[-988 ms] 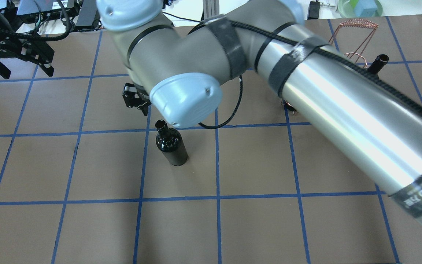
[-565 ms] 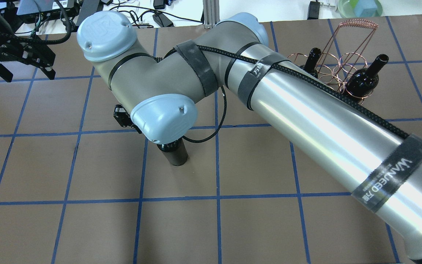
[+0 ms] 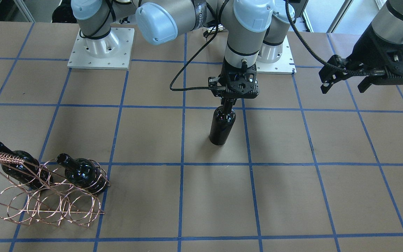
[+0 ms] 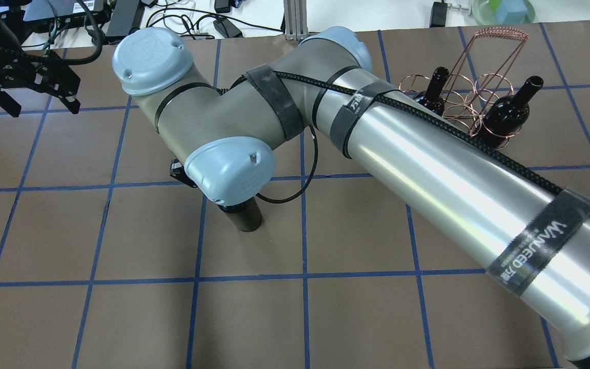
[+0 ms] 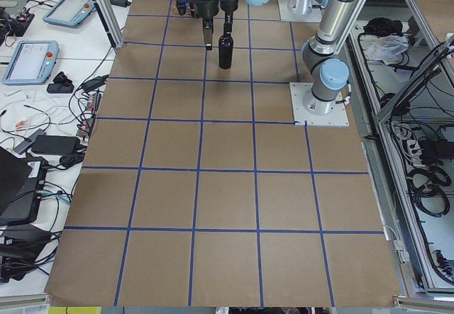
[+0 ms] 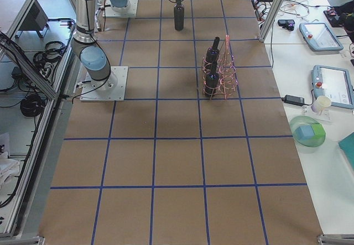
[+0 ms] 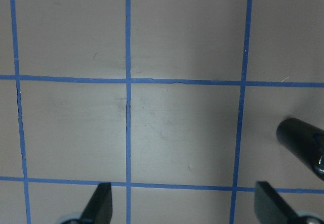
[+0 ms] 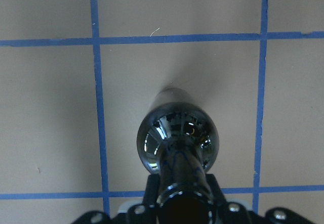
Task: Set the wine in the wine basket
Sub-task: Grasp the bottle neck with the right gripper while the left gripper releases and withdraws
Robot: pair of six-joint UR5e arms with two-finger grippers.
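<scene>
Worktop (image 3: 292, 196): brown, blue grid.
Wine (image 3: 222, 126): upright, wine basket (image 3: 47, 210) well apart.
Right end effector (image 3: 228, 102): pinches wine's neck.
Left end effector (image 3: 343, 89): spread.

wine (image 4: 246, 220) neck hidden under arm (image 4: 428, 169), jaws' tips seemingly cropped

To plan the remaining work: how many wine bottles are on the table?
3. One standing bottle at mid-table, neck in the right gripper; a second bottle and a third bottle rest in the wine basket. None seems hidden.
</scene>
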